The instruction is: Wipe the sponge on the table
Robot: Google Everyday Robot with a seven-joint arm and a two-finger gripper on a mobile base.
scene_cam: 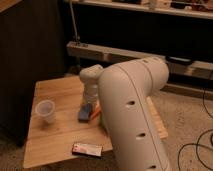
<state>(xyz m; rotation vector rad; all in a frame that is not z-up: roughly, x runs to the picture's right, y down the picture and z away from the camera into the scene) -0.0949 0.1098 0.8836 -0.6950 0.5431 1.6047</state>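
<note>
**Gripper at the sponge, mid-table**

The robot's big white arm (132,112) fills the near right of the camera view and hides the right part of the table (55,137), a small square one with a light wooden plank top. From the arm's elbow the wrist reaches left and bends down, so that the gripper (88,105) points down at the middle of the table. Right at its end, and seemingly touching it, is the sponge (84,114), a small blue block. The wrist covers the gripper's end, so whether it is open or closed on the sponge cannot be told.

Just right of the sponge a small orange thing (95,114) shows; what it is remains unclear. A clear plastic cup (45,111) stands upright to the left, apart from the sponge. Near the front edge lies a flat red-and-white packet (87,148). Beyond the table runs a long grey shelf (120,52).
</note>
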